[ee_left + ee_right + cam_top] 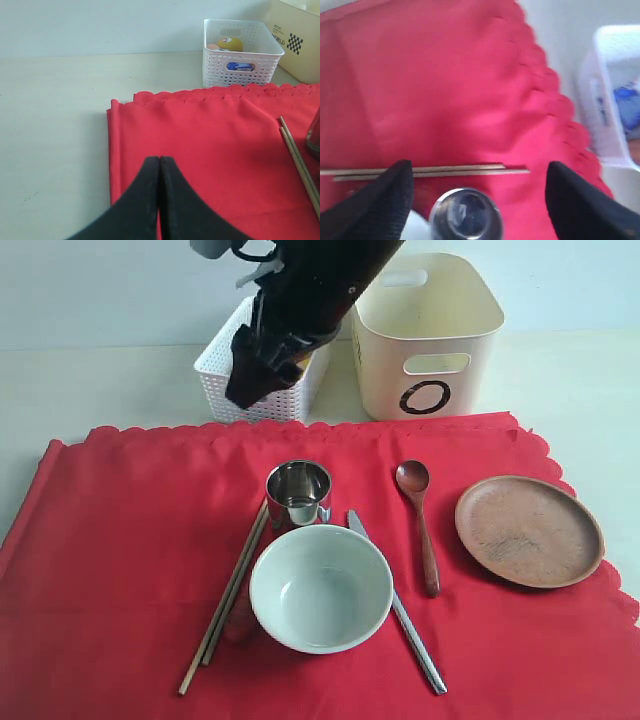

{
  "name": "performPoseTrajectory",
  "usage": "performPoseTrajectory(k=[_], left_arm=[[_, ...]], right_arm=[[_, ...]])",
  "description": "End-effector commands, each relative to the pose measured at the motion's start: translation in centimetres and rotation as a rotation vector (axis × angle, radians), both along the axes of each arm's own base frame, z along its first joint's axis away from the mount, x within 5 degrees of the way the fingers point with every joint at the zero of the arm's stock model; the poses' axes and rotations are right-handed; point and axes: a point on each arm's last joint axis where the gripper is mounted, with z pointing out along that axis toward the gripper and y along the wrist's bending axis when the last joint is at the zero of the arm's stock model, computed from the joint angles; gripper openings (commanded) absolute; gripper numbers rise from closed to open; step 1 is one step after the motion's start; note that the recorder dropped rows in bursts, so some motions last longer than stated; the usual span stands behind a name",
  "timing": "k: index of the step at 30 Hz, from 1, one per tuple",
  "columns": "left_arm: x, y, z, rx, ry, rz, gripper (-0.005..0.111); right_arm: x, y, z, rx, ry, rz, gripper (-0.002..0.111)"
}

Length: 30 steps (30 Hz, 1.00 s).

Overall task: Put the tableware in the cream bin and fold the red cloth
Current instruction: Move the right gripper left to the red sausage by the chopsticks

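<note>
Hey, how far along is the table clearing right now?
Nothing looks done: bowl, steel cup, chopsticks, spoon, knife and plate all lie on the spread red cloth, none in the cream bin. In hand: the right gripper hangs open above the steel cup; the left gripper is shut, empty. Left: everything binned, then the fold.

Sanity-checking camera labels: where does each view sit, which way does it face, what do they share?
Exterior: raised, looking down across the red cloth toward the cream bin; right gripper hangs before the white basket.
Left wrist: low over the cloth's corner, facing the basket; shut left gripper shows.
Right wrist: above the cloth, looking down on steel cup and chopsticks; open right gripper frames them.
Shared: all three see cloth, basket, chopsticks.
</note>
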Motion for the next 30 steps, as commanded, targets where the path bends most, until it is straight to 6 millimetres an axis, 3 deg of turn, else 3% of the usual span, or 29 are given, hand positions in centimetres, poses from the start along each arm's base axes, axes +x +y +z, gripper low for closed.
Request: performPoseTrajectory(k=[1,12,23,30], left_arm=[[0.0,0.0,0.2,-0.005,-0.01,-0.002,0.0],[0.0,0.0,0.2,-0.005,-0.01,-0.002,0.0],[0.0,0.0,0.2,-0.005,-0.01,-0.002,0.0],[0.0,0.0,0.2,-0.005,-0.01,-0.002,0.0]], right_arm=[[-2.0,1.1,1.2,0.114,0.048,0.263,0.07],[-5.5,5.1,0.1,-0.009,0.036,0.464,0.07],[-8.0,9.4,-5.5,-0.255,0.07,0.607,0.07],[-9.6,11.1,-7.9,-0.361,0.083,0.648,0.07]])
